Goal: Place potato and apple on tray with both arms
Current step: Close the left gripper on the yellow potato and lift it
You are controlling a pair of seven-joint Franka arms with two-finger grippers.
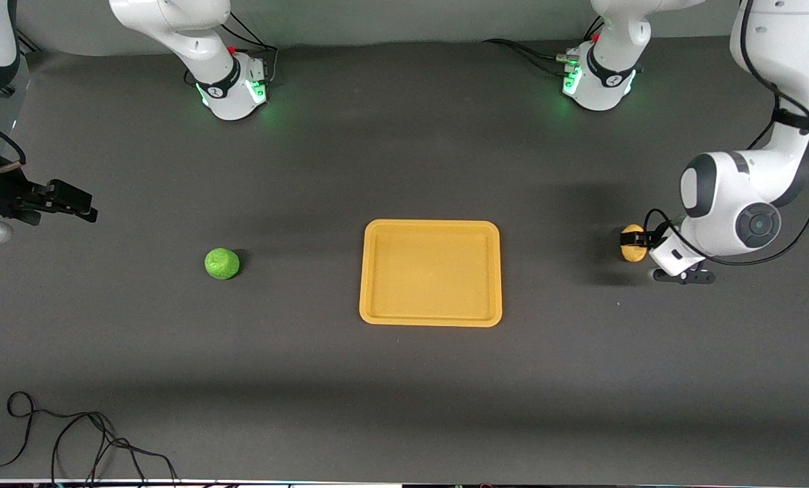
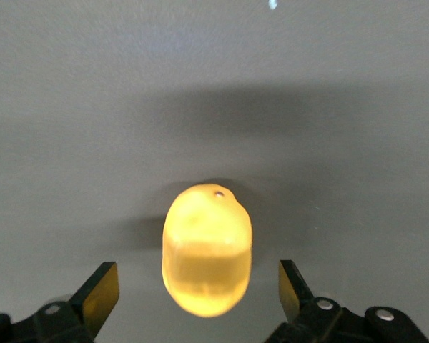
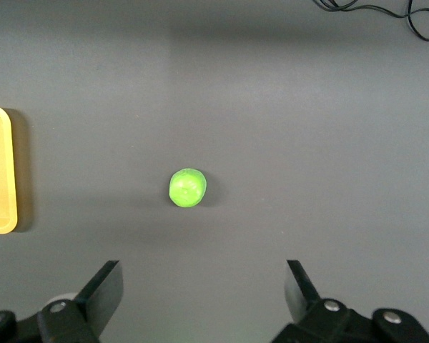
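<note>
The potato (image 1: 632, 249) lies on the dark table toward the left arm's end, beside the tray (image 1: 431, 318). My left gripper (image 1: 639, 238) is low at the potato. In the left wrist view the potato (image 2: 207, 236) sits between the open fingers (image 2: 100, 291) of my left gripper (image 2: 199, 289), which stand apart from it on both sides. The apple (image 1: 222, 263) lies toward the right arm's end, beside the empty tray. My right gripper (image 1: 79, 202) is up in the air over the table's right arm end. It is open and empty (image 3: 200, 286), with the apple (image 3: 188, 188) and the tray's rim (image 3: 7, 171) below.
A loose black cable (image 1: 72, 434) lies near the front edge at the right arm's end and also shows in the right wrist view (image 3: 386, 11). The two arm bases (image 1: 234, 88) (image 1: 597, 81) stand along the table's back edge.
</note>
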